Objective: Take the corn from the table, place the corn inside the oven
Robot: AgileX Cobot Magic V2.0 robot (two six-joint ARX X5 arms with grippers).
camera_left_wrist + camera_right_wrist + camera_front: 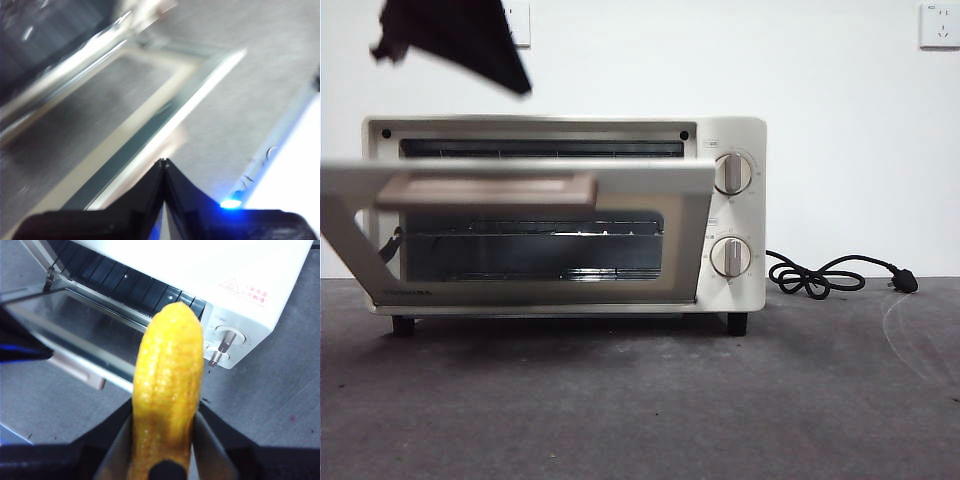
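Observation:
The yellow corn stands upright between the jaws of my right gripper, which is shut on it, held in the air in front of and above the oven. The corn does not show in the front view. The cream-white oven has its glass door swung partly down, beige handle toward the camera. My left gripper, shut and empty, hangs above the door; that view is blurred. It shows as a dark shape at the front view's top left.
Behind the door the wire rack shows in the oven's opening. Two round knobs sit on the oven's right panel. A black cord lies coiled on the dark grey table to the oven's right. A wall socket is at the upper right.

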